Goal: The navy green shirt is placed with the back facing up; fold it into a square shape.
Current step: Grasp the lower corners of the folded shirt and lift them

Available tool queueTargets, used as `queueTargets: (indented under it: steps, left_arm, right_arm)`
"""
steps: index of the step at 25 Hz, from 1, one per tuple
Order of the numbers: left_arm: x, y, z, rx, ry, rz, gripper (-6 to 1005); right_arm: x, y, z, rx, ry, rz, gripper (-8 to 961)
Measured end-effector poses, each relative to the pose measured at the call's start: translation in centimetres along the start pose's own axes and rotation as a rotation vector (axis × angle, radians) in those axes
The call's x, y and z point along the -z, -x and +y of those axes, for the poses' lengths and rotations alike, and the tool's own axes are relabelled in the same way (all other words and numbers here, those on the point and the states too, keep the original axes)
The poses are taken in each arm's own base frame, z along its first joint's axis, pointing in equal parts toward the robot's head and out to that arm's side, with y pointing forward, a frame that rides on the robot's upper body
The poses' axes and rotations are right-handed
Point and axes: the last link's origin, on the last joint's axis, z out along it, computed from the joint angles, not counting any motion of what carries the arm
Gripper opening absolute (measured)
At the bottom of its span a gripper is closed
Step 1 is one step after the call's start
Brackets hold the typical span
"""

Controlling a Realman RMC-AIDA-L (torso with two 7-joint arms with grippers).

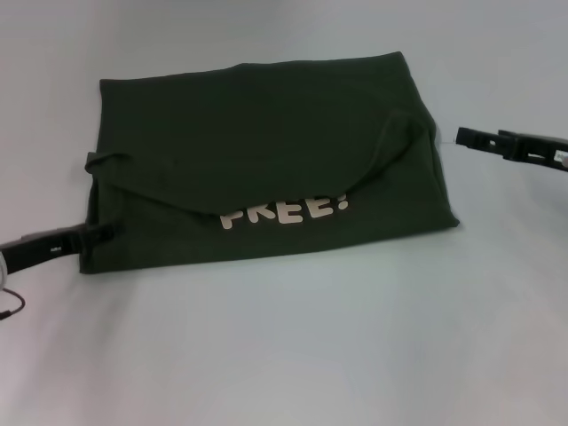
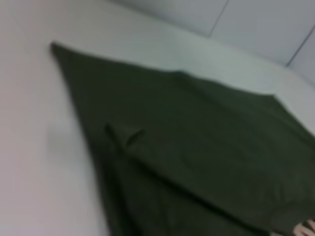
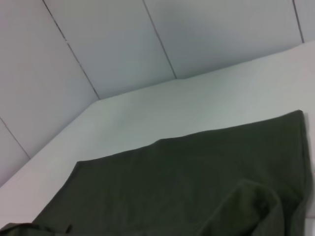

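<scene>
While the navy green shirt [image 1: 266, 169] is lying folded mid-bench [image 1: 284, 355], the left pincer [image 1: 105, 232] is touching its near-left corner and the right pincer [image 1: 466, 137] is hovering beside its right edge; neither grip is discernible.

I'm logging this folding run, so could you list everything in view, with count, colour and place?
shirt: one, dark olive green, partly folded in the middle of the table, top layer folded over.
lettering: one cream word, "FREE!", its upper part hidden under the folded flap, near the shirt's front edge.
table: one, pale grey-white, under everything.
wall panels: several, light grey with dark seams, behind the table in the right wrist view.
left end effector: one, black, at the shirt's near left corner.
right end effector: one, black, just off the shirt's right edge, apart from the cloth.
</scene>
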Motion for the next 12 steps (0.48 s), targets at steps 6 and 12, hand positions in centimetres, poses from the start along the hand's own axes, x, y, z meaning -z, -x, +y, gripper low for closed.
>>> queueTargets:
  steps: [6,12]
  left_arm:
    - [-0.33,0.2,-0.34,0.086,-0.033,-0.011,742]
    - [-0.89,0.75,-0.07,0.117,-0.035,-0.029,740]
  right_arm:
    - [0.33,-0.66,-0.45,-0.011,-0.012,0.011,939]
    - [0.44,-1.01,-0.66,-0.015,-0.015,0.019,939]
